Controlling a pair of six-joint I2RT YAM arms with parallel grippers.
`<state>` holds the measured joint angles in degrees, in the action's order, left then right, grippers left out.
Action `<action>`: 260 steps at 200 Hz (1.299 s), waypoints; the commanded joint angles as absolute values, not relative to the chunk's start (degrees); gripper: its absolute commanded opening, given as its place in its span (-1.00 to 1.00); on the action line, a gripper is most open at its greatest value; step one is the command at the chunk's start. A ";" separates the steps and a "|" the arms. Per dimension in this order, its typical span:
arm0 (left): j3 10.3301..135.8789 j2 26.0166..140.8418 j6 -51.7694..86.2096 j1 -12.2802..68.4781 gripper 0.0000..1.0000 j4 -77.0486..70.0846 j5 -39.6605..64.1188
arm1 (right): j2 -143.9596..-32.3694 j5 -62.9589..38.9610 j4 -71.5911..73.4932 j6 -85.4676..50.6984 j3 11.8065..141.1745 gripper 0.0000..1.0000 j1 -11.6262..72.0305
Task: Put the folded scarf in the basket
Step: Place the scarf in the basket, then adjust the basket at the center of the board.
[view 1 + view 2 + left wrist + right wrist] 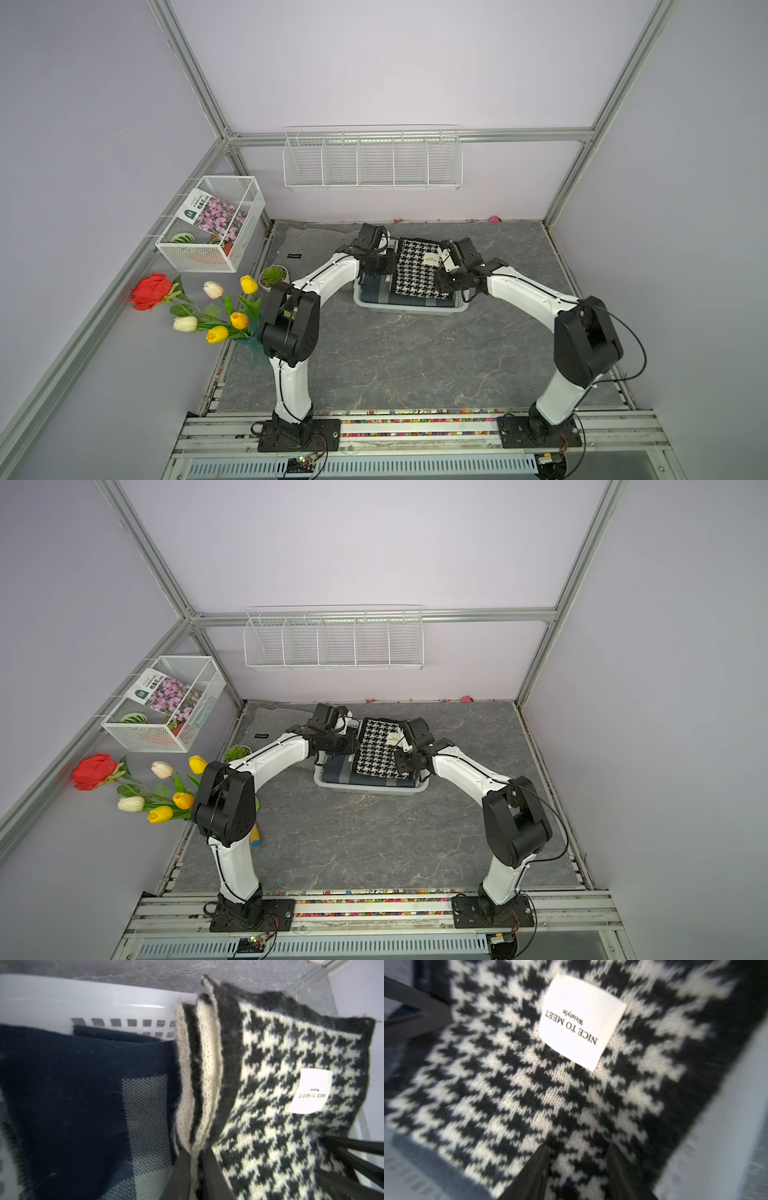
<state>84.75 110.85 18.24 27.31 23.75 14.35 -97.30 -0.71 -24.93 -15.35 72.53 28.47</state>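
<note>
So the wrist cams gave away what the overhead ones couldn't. The left wrist view had the left gripper (196,1159) pinched on the stacked cream-and-black side edge of the folded black-and-white houndstooth knit scarf (270,1076), one dark finger either side of the layers, while in both top views that grip was buried under the arm. The right gripper (578,1147) had its fingers parted with houndstooth filling the gap, but that shot was blurry and I honestly couldn't tell if it was clamping or just hovering. The small white cloth label (581,1022) read "NICE TO MEET" only up close; from above it was a pale speck. Count-wise there were two scarves, the houndstooth one plus a folded navy scarf with pale blocks (374,293) lying inside, and one low white slotted plastic basket (409,309), one label and two arms. The houndstooth scarf sat tilted over the right part of the basket, overlapping the navy one, its far end crossing the back rim. The basket stood toward the back of the grey stone-look mat (415,365), well apart from the side rails, with a broad stretch of mat between it and the arm bases.
</note>
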 commanded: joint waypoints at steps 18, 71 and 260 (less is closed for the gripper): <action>79.88 103.81 18.66 26.81 0.09 23.42 8.71 | -86.20 0.43 -22.20 -16.17 66.93 0.05 28.27; 74.49 97.12 20.23 22.67 0.27 21.93 4.57 | -77.66 -1.27 -19.63 -16.85 57.43 0.06 30.32; 72.27 109.62 27.62 31.64 0.19 9.72 11.06 | -67.14 2.23 -16.06 -17.75 46.77 0.09 31.29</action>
<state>70.67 105.89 25.45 29.17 11.68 6.39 -67.85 1.34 -16.67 -17.12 47.35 30.85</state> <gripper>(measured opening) 0.596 0.548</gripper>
